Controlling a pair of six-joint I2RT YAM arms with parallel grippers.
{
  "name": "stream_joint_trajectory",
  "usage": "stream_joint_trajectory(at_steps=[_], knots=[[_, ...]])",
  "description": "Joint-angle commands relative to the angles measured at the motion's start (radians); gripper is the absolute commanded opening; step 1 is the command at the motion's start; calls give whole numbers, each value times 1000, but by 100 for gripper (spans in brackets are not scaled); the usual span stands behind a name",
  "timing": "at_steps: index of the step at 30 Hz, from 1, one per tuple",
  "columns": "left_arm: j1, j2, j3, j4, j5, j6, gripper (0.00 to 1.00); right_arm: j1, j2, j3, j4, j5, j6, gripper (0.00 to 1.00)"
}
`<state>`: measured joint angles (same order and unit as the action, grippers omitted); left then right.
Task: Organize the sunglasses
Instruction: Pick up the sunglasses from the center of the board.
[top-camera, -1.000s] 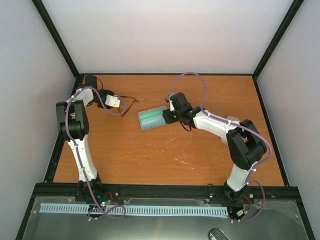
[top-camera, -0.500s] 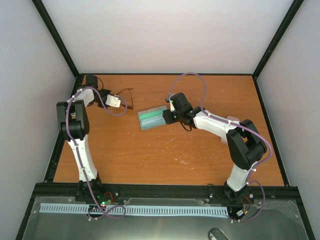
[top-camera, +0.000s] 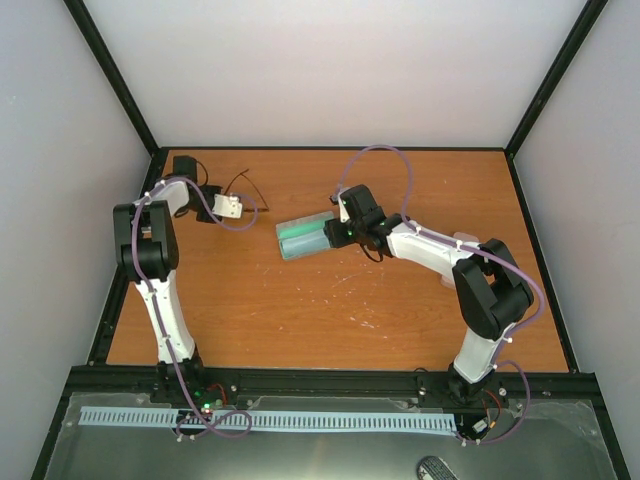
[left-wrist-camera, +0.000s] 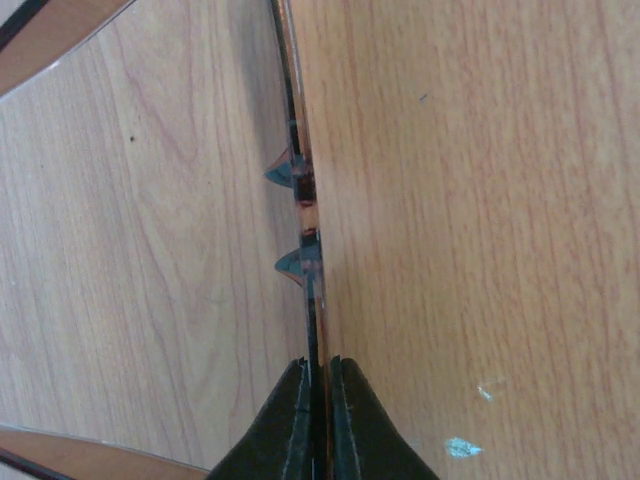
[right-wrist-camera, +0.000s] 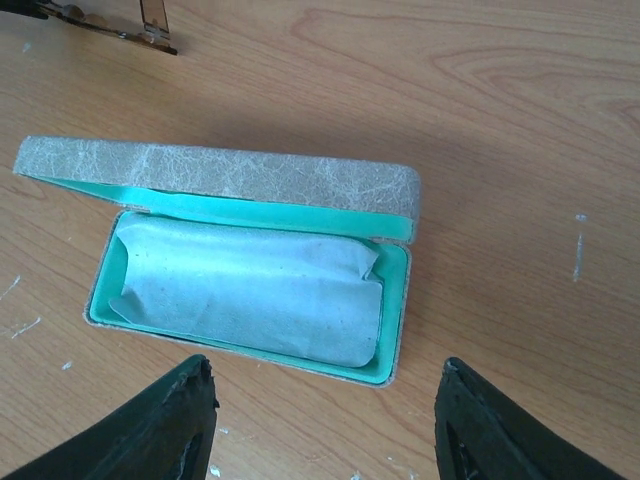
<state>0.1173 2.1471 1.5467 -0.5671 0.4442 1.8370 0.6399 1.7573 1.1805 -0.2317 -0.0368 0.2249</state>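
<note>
A dark brown thin-framed pair of sunglasses (top-camera: 241, 184) sits at the back left of the table, with my left gripper (top-camera: 240, 206) shut on it. In the left wrist view the frame (left-wrist-camera: 303, 200) runs edge-on away from the closed jaws of the left gripper (left-wrist-camera: 320, 375), its nose pads pointing left. My right gripper (top-camera: 337, 232) stands open just right of an open grey case (top-camera: 303, 240). The right wrist view shows the case (right-wrist-camera: 220, 175) with its teal lining and a light blue cloth (right-wrist-camera: 245, 290) inside; the right gripper (right-wrist-camera: 325, 405) holds nothing.
The wooden table (top-camera: 330, 310) has black rails along its edges and grey walls around it. White scuff marks (top-camera: 350, 275) dot the middle of the table. A tip of the sunglasses (right-wrist-camera: 155, 28) shows beyond the case's raised lid.
The left gripper has shut on the sunglasses frame, and the pair has turned. The right arm and the case have stayed put.
</note>
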Motion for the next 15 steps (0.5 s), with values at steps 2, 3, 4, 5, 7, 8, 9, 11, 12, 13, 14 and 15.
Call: stream_joint_trajectory(at_steps=[2,3,4,5,7,8,9,11,12,13,14,15], knots=[[-2,-62,50,-48,38,-165,1,-2,-43,-34,90,-3,3,59],[-2,-71,58,-63,68,-202,1,-3,-58,-44,117,-3,9,59],[-3,-88,59,-75,95,-233,0,-3,-78,-58,150,-4,16,59],[-2,-104,51,-84,120,-264,1,-2,-96,-75,187,-7,25,60],[-2,-155,12,-65,171,-347,1,-3,-123,-103,253,-22,55,64],[-2,-184,-13,-40,194,-399,1,-3,-131,-106,278,-36,74,66],[-2,-217,-52,-14,215,-452,1,-3,-134,-108,304,-55,103,67],[-2,-282,-109,32,256,-558,1,-3,-123,-106,361,-129,181,69],[-2,-315,-143,55,276,-601,1,-4,-104,-98,396,-199,226,69],[-2,-349,-182,83,292,-643,1,-3,-79,-80,422,-255,279,69],[-3,-385,-217,108,310,-676,1,-3,-49,-58,444,-308,342,69],[-4,-428,-252,137,326,-713,1,-1,-13,-38,481,-356,403,69]])
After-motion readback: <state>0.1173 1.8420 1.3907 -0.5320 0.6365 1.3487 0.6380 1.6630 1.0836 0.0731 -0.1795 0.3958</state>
